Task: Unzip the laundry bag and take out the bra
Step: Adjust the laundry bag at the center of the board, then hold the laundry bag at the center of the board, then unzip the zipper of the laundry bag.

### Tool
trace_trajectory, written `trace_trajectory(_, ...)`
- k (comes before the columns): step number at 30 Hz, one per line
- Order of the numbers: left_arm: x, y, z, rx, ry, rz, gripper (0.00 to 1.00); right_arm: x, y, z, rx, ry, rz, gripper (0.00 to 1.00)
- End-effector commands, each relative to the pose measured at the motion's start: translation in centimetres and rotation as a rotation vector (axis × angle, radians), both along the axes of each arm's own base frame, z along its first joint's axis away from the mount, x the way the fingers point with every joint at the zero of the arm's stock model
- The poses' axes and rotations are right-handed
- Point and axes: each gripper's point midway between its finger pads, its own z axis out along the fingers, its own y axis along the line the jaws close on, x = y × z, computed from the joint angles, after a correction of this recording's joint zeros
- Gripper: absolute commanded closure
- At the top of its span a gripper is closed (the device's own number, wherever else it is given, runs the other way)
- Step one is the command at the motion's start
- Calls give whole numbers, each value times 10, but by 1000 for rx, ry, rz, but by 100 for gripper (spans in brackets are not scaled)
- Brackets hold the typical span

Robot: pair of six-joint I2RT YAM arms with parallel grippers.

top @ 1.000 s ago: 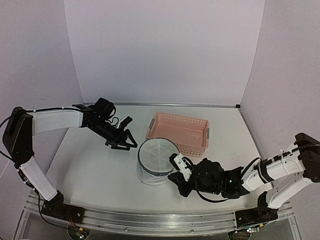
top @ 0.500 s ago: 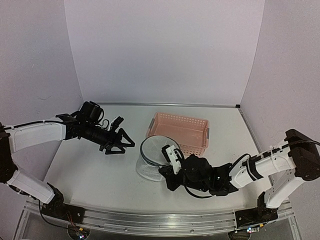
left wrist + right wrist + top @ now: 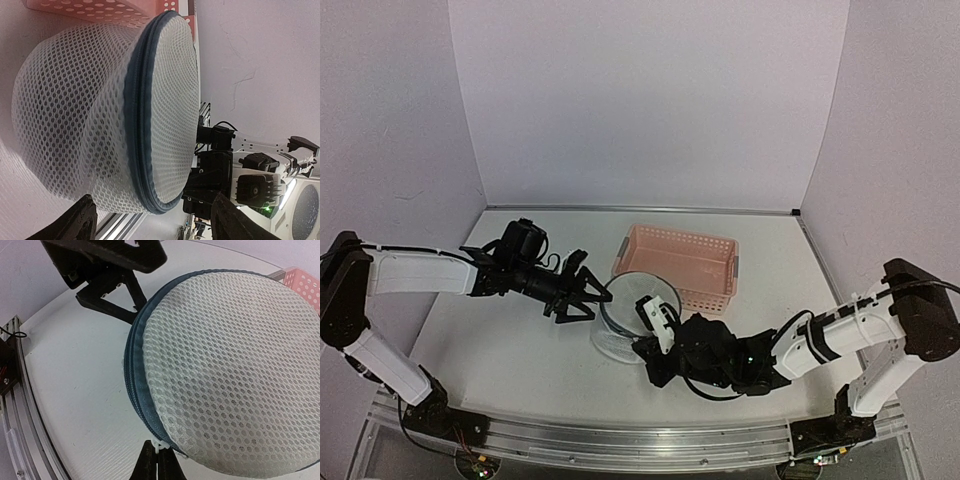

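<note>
Both arms low; left hand [image 3: 153,221] agape, right hand [image 3: 157,460] pinching laundry bag [image 3: 230,370].

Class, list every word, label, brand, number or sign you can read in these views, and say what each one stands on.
None: no view shows any text that can be read.
The laundry bag is plain mesh with no tag in view.
The pink basket shows no label or print.

A white table [image 3: 500,330] carries a pink basket [image 3: 678,262]. The laundry bag [image 3: 625,310] rests on the table just in front of this basket, tilted.
</note>
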Motion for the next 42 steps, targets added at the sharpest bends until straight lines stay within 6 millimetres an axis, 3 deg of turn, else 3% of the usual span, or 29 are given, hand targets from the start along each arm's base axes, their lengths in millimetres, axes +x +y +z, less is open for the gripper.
trace_trajectory(1, 12, -19, 25, -81, -45, -24, 22, 1, 10, 17, 32, -39, -11, 100)
trace_trajectory(6, 15, -24, 13, -64, -15, -32, 27, -1, 10, 15, 18, -47, -11, 100)
trace_trajectory(10, 16, -28, 10, -62, -10, -44, 37, -3, 9, 12, 8, -48, -13, 100)
trace_trajectory(15, 16, -30, 7, -58, -1, -50, 59, -3, 6, 10, 2, -50, -18, 100)
trace_trajectory(21, 17, -29, 4, -45, 4, -44, 99, -3, 0, 7, -5, -48, -32, 100)
trace_trajectory(38, 5, -8, 11, -17, -32, 20, 100, 5, -46, -8, -12, -19, -192, 100)
trace_trajectory(42, 1, -8, 12, -17, -40, 14, 100, 8, -47, -3, -9, -29, -207, 100)
